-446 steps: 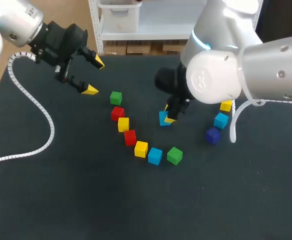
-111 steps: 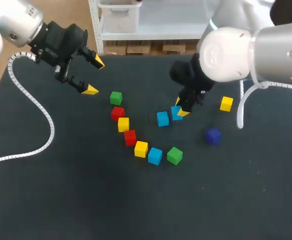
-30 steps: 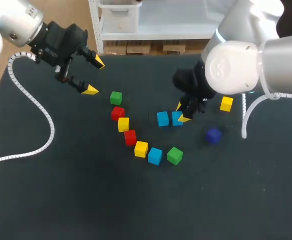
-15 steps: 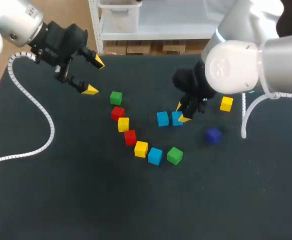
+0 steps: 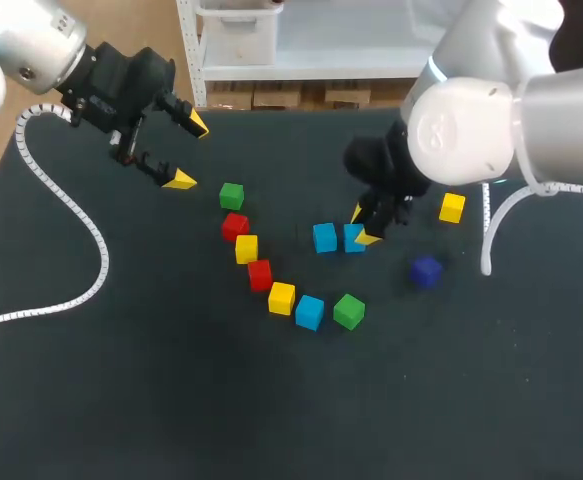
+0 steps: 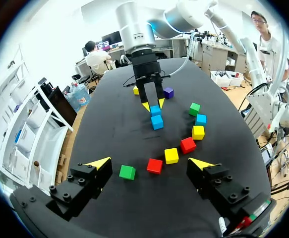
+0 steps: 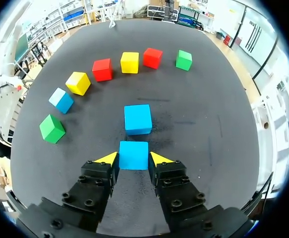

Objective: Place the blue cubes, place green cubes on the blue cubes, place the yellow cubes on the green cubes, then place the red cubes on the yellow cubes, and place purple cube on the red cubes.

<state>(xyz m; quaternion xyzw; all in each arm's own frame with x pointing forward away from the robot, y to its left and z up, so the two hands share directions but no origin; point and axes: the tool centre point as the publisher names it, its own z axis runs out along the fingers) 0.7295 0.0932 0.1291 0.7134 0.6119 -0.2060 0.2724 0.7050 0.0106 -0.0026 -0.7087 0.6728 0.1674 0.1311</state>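
Right jaws: gripping a blue cube [image 7: 133, 154] from both sides, the cube sitting on the worktop [image 5: 171, 400] just beside a second blue cube [image 7: 137, 119]. Left jaws: hanging wide open, holding nothing, toward the far left edge. Curved row of seven cubes [image 5: 260, 273] and purple cube [image 5: 426, 271]: sitting well apart from every worktop edge

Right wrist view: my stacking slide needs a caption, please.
Right claw grips a small blue cube, second blue cube just ahead, arc of coloured cubes beyond on the black tabletop.

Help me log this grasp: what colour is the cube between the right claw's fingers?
The cube is blue; the right wrist view shows it best.
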